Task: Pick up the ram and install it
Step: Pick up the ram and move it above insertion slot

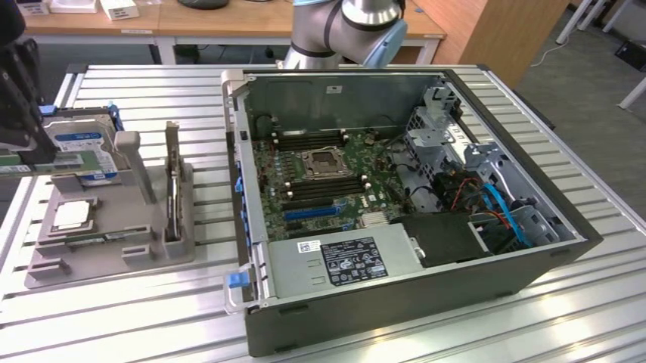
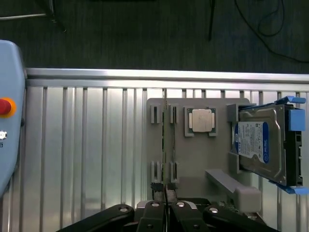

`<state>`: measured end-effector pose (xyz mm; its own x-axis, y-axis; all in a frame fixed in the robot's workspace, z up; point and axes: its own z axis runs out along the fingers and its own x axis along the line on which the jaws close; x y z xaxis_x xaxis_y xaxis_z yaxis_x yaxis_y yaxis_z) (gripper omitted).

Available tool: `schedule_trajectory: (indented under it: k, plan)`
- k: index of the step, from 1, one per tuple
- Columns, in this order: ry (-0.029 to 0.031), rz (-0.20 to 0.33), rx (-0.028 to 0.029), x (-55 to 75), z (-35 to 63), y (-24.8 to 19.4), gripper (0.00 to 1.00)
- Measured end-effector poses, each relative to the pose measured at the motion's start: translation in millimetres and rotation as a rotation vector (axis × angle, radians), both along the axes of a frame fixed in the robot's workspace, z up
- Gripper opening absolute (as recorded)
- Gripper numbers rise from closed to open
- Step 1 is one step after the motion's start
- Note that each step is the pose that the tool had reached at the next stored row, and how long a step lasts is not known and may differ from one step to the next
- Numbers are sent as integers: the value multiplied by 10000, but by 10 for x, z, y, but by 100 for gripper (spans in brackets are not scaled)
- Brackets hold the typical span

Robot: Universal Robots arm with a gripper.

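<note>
The ram [image 1: 172, 181] is a thin green stick held in my gripper above a grey holder [image 1: 101, 253], to the exterior view's left of the open computer case [image 1: 333, 310]. From the wrist view I see the ram [image 2: 165, 140] edge-on as a narrow line. My gripper [image 2: 165, 195] hangs well above the holder, its dark fingers shut on the ram. In the exterior view the gripper [image 1: 20, 144] is a dark shape at the left edge, holding the ram.
On the same holder [image 2: 193, 164] lie a square silver processor [image 2: 201, 120] and a blue-labelled hard drive [image 2: 258, 145]. The case's motherboard [image 1: 323, 181] shows long black memory slots [image 1: 302, 140]. A pendant with a red button [image 2: 4, 106] lies past the slatted table's bare side.
</note>
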<state>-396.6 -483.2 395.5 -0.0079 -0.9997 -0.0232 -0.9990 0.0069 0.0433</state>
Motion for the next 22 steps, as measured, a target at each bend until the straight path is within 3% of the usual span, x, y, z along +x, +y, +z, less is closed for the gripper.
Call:
schedule_trajectory:
  k: [7,11,22]
  plan:
    - [0,23,1,5,15,0,12]
    - [0,197,45,61,14,0,12]
    - [3,506,163,422,14,0,12]
